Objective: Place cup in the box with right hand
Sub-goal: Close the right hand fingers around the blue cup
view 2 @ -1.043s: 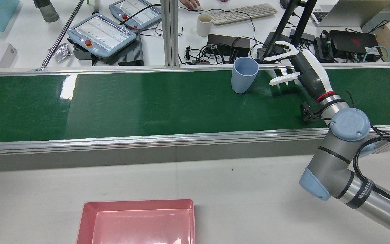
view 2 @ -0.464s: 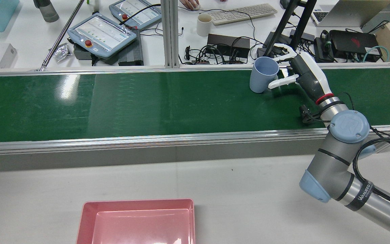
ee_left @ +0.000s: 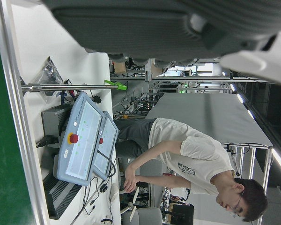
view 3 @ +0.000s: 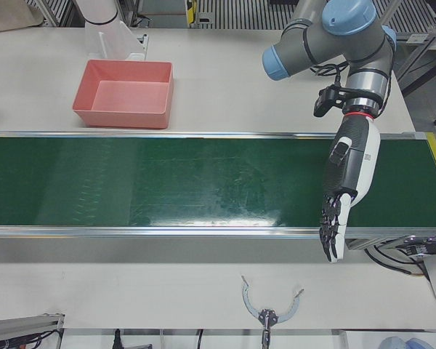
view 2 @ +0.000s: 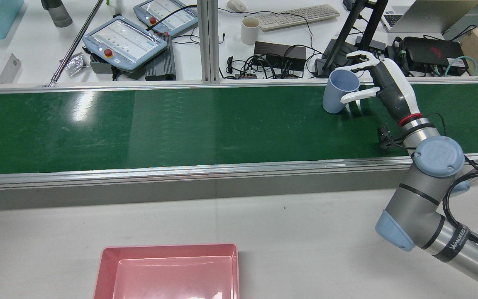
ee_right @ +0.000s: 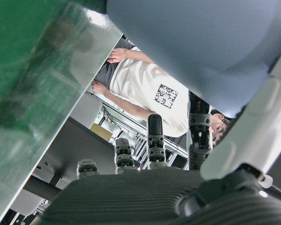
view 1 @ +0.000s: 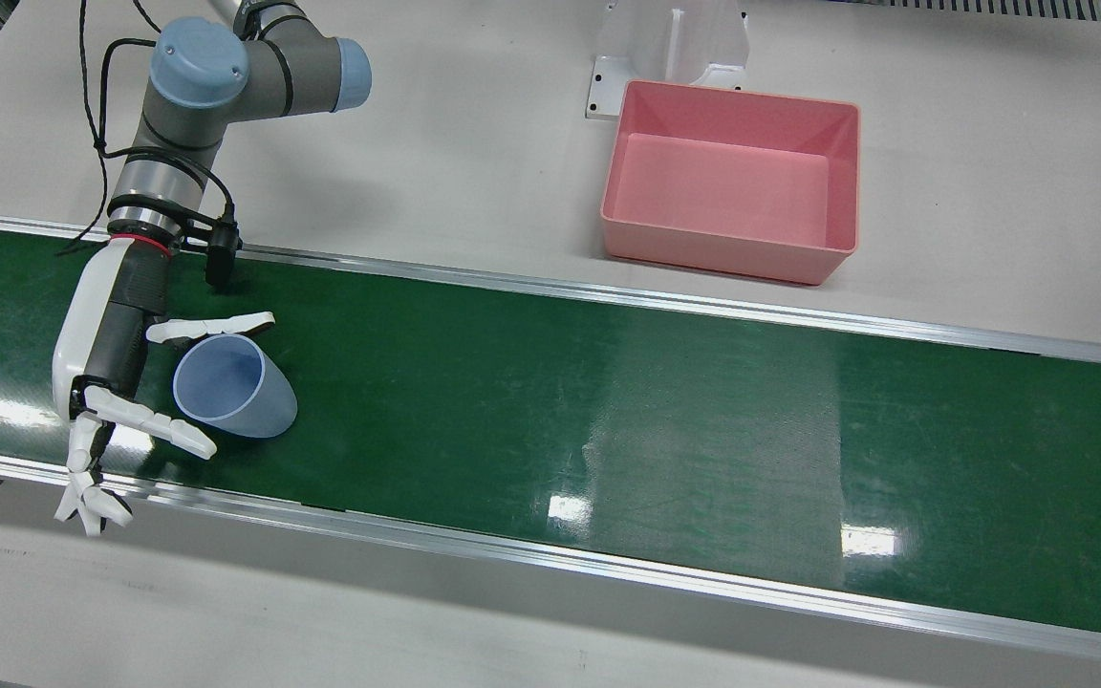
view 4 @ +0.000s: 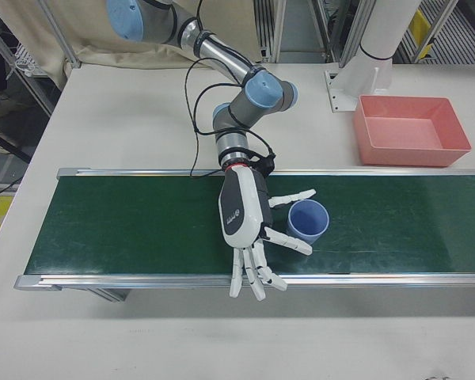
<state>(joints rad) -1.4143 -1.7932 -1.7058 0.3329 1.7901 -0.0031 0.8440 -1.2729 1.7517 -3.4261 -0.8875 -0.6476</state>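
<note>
The blue cup (view 1: 235, 386) stands on the green belt (view 1: 608, 411) near the belt's far edge from the robot, close to the aluminium rail (view 1: 512, 549) on the operators' side, and it is upright with its open mouth facing up. The right hand (view 1: 116, 382) reaches across the belt from the robot's side, its fingers spread rather than clenched: one finger (view 1: 211, 327) lies against the cup's rim on the robot's side, another (view 1: 154, 425) lies along the opposite side, and the rest (view 1: 87, 492) stretch past the rail into free air. The cup is bracketed between the two, yet whether they actually clamp it cannot be told. In the rear view the cup (view 2: 340, 91) sits at the belt's far border beside the right hand (view 2: 371, 81). The pink box (view 1: 732, 182) rests on the white table (view 1: 474, 153), well apart from the cup, and most of the belt between them lies bare. The left hand (view 3: 349, 196) hangs over the belt with fingers extended and empty.
</note>
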